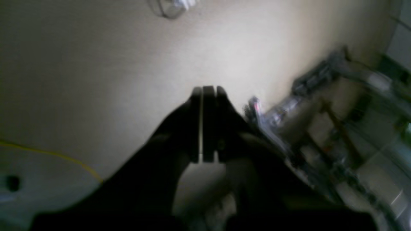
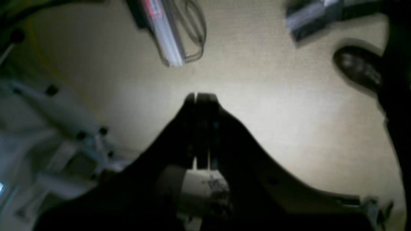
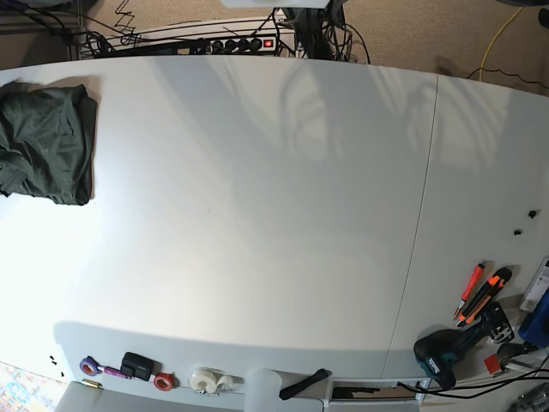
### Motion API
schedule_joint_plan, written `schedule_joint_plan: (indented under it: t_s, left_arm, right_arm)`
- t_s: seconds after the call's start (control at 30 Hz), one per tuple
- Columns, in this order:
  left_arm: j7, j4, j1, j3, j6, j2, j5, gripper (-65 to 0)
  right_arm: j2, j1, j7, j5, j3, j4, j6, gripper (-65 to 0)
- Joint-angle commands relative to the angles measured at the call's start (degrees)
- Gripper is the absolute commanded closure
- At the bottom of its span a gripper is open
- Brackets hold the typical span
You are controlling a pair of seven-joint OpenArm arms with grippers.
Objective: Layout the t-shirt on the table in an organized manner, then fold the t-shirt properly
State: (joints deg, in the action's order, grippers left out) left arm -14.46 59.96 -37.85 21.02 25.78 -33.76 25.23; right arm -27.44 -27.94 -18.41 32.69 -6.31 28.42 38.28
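Since the shirt [image 3: 43,142] lies bunched at the table's [image 3: 274,215] far left edge, your reach could drag it off or pinch only one layer. It looks dark green, rumpled, roughly folded on itself. Both grippers, left [image 1: 205,93] and right [image 2: 200,98], have fingers pressed together, holding nothing, raised away from the tabletop.

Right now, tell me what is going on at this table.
Nothing is being handled. The dark green cotton t-shirt lies bunched at the far left edge of the large white table, not yet laid out. Neither arm shows in the base view. Both wrist cameras look at beige floor: the left gripper and right gripper have their jaws shut and empty.
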Motion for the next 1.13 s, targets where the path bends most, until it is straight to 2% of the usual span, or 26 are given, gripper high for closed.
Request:
schedule_joint_plan:
  t_s: [0.0, 0.1, 0.27, 0.37, 0.5, 0.6, 0.77, 0.9, 1.1]
  left_arm:
    - [1.2, -2.5, 1.6, 1.6, -2.3, 1.6, -0.7, 0.0]
    - [3.1, -10.9, 9.4, 5.2, -8.1, 7.3, -2.6, 0.0]
    - [3.5, -20.3, 18.8, 7.6, -12.9, 15.0, -2.8, 0.0]
    - [5.1, -23.4, 22.5, 7.6, -17.1, 19.0, -2.8, 0.0]
    - [5.5, -25.4, 25.4, 7.6, -21.6, 23.0, -6.3, 0.0]
    - [5.6, -25.5, 26.5, 7.6, -21.9, 24.5, -6.6, 0.0]
    - [6.9, -25.5, 26.9, 7.6, -22.1, 25.5, -6.6, 0.0]
    - [6.9, -25.5, 26.9, 7.6, -23.3, 25.6, -5.9, 0.0]
    - [6.9, -25.5, 26.9, 7.6, -23.2, 26.0, -6.0, 0.0]
  right_arm:
    - [0.5, 1.2, 1.8, -1.3, -1.6, -1.7, -2.3, 0.0]
    - [5.1, 6.5, 3.4, -3.0, -6.3, -5.1, -7.0, 0.0]
    - [11.4, 12.0, 3.5, -3.7, -9.9, -5.7, -13.7, 0.0]
    - [13.7, 14.7, 3.4, -3.8, -9.8, -5.7, -19.8, 0.0]
    - [15.4, 17.7, 3.5, -3.8, -9.8, -5.7, -25.3, 0.0]
    - [16.4, 19.1, 4.0, -3.3, -9.7, -5.7, -26.4, 0.0]
    - [17.5, 19.2, 3.9, 1.4, -9.7, -5.7, -26.4, 0.0]
    - [17.6, 19.1, 4.5, 1.4, -9.7, -5.7, -26.4, 0.0]
    - [17.6, 19.2, 4.5, 1.7, -9.7, -5.6, -26.3, 0.0]
